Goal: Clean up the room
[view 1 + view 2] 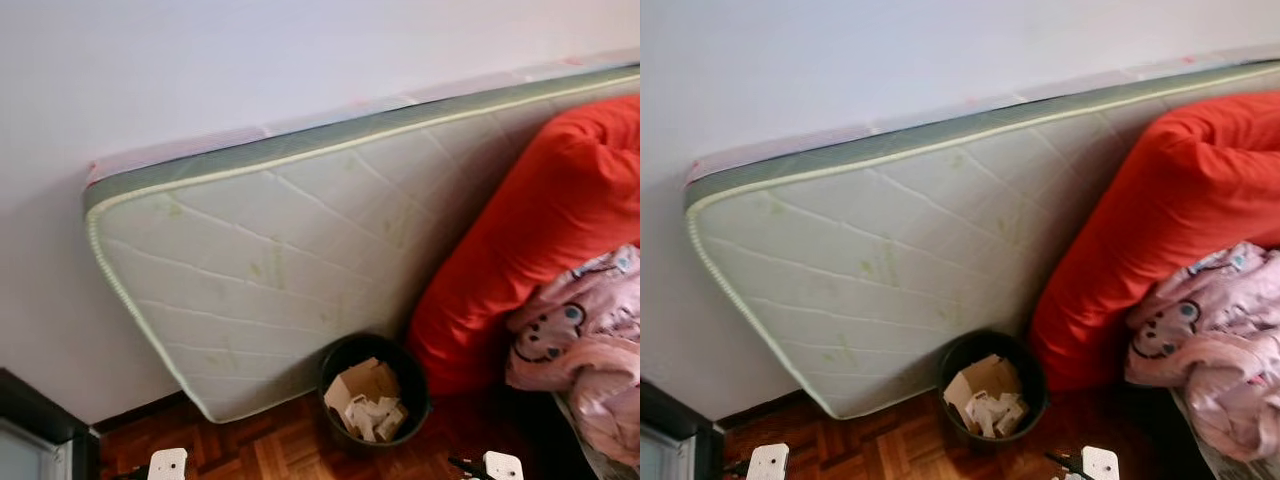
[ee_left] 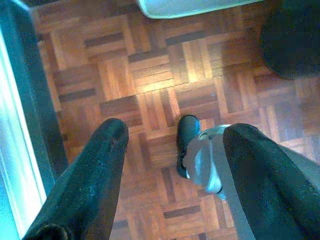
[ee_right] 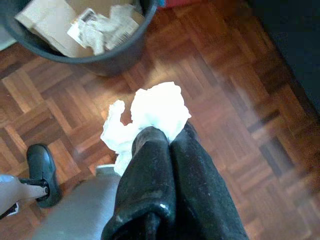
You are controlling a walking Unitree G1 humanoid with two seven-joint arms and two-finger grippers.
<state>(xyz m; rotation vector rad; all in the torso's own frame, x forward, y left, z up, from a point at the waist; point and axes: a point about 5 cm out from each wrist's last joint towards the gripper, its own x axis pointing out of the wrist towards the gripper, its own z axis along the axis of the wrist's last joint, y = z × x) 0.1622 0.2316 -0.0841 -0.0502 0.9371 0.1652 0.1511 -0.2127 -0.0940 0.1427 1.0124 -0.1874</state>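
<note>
A dark round bin [image 1: 372,392] holding cardboard and crumpled paper stands on the parquet floor against a leaning mattress [image 1: 270,260]. The same bin [image 3: 80,30] lies just ahead of my right gripper [image 3: 162,135], which is shut on a crumpled white paper wad [image 3: 150,115] held above the floor. My left gripper [image 2: 172,140] hangs open over bare parquet, with nothing between its fingers [image 2: 95,175]. Both wrists [image 1: 167,464] show at the bottom edge of the head views.
A big red cushion [image 1: 530,230] and a pink printed blanket [image 1: 585,350] sit to the right of the bin. A dark cabinet edge [image 1: 40,430] stands at the left. My black foot [image 2: 186,145] rests on the parquet below the left gripper.
</note>
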